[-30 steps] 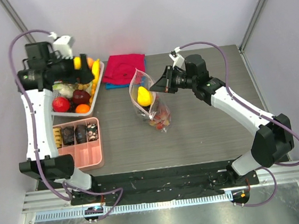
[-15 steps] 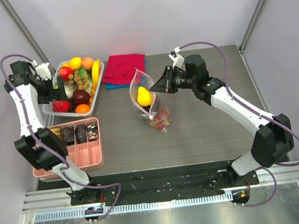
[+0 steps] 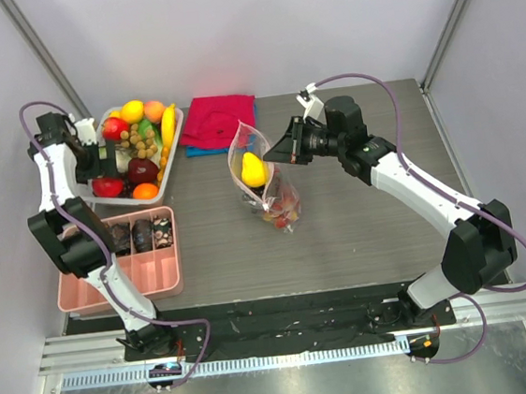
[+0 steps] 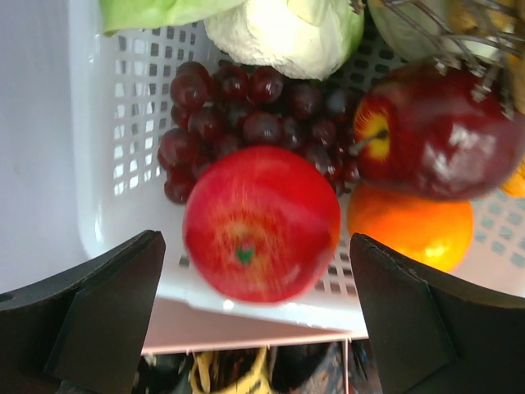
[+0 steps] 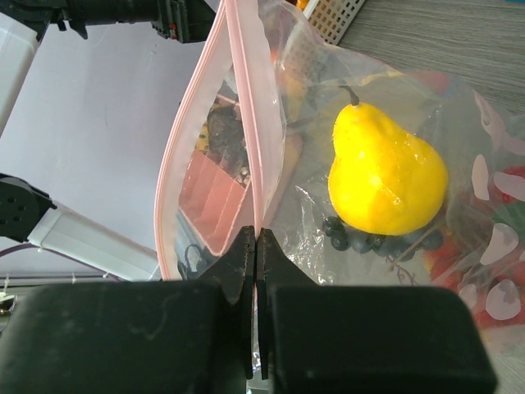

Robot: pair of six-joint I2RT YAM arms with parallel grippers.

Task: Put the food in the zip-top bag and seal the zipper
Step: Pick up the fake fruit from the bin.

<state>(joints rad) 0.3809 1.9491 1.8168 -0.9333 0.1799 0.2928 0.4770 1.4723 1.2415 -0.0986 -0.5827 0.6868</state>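
Observation:
The zip-top bag [image 3: 264, 186] stands on the table, its mouth up, with a yellow pear [image 3: 253, 169] and small berries inside. My right gripper [image 3: 283, 148] is shut on the bag's pink zipper strip [image 5: 246, 123] and holds that edge up; the pear [image 5: 385, 176] and dark berries show through the plastic. The mouth gapes open. My left gripper [image 3: 108, 168] is open over the white basket [image 3: 175, 148]. Its fingers [image 4: 107, 320] stand on either side of a round red fruit [image 4: 261, 234], without touching it. Purple grapes [image 4: 246, 119], a dark red apple [image 4: 435, 131] and an orange [image 4: 410, 230] lie beside it.
The basket also holds a banana [image 3: 169, 124] and more fruit. A pink compartment tray [image 3: 154, 274] sits in front of the basket. A red folded cloth [image 3: 219, 119] lies behind the bag. Frame posts stand at the table's back corners.
My left arm has swung from above the basket's back down to its left side, the open gripper now low over the red fruit. The right arm and bag have not moved.

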